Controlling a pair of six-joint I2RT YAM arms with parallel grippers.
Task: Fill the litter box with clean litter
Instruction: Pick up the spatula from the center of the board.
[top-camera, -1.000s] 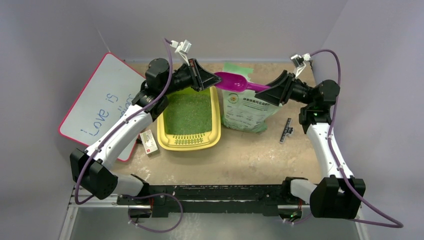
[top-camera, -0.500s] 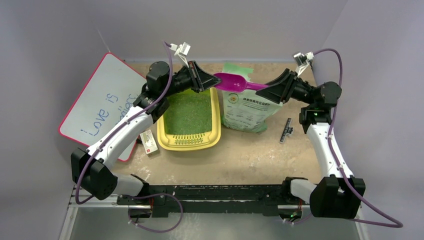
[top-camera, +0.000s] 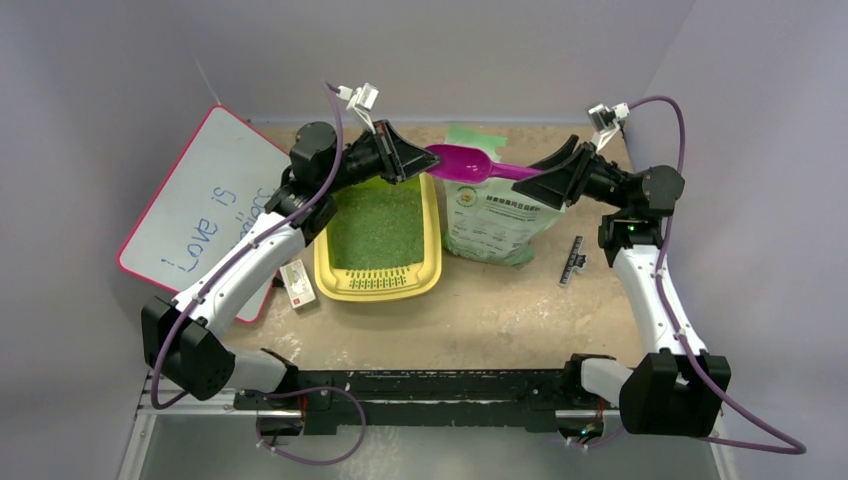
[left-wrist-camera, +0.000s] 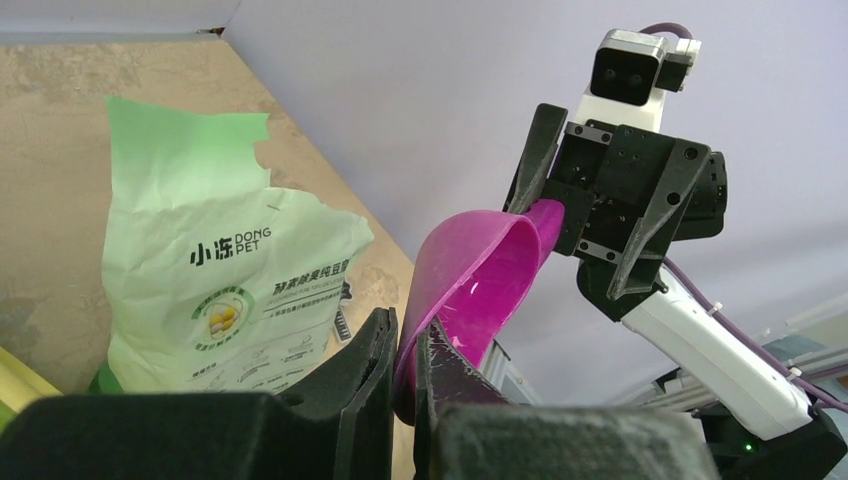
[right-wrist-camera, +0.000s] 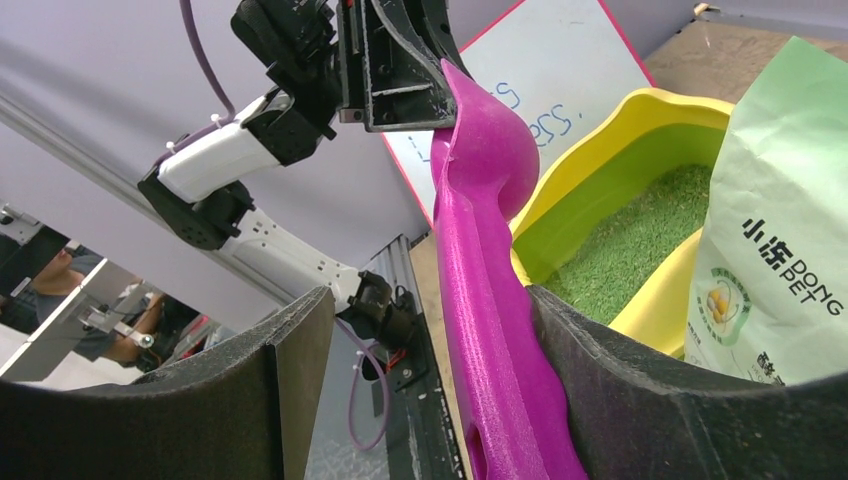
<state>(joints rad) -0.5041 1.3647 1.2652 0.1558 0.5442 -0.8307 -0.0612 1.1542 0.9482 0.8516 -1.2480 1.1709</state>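
The yellow litter box (top-camera: 330, 272) sits at the table's centre-left, holding green clean litter (top-camera: 378, 225); both show in the right wrist view, box (right-wrist-camera: 600, 130) and litter (right-wrist-camera: 640, 240). A purple scoop (top-camera: 462, 162) hangs in the air between the two grippers, above the box's far right corner. My left gripper (top-camera: 418, 158) is shut on the rim of the scoop's bowl (left-wrist-camera: 480, 270). My right gripper (top-camera: 535, 180) is open around the scoop's handle (right-wrist-camera: 490, 260), which rests against one finger only. The scoop's bowl looks empty.
A pale green litter bag (top-camera: 495, 215) stands just right of the box, under the scoop. A white board with a pink edge (top-camera: 200, 200) lies at the left. A small white box (top-camera: 297, 283) lies by the box's near left corner. A black clip (top-camera: 572, 260) lies right of the bag.
My right gripper's jaws have spread apart around the scoop's handle. The left gripper keeps its hold on the bowl.
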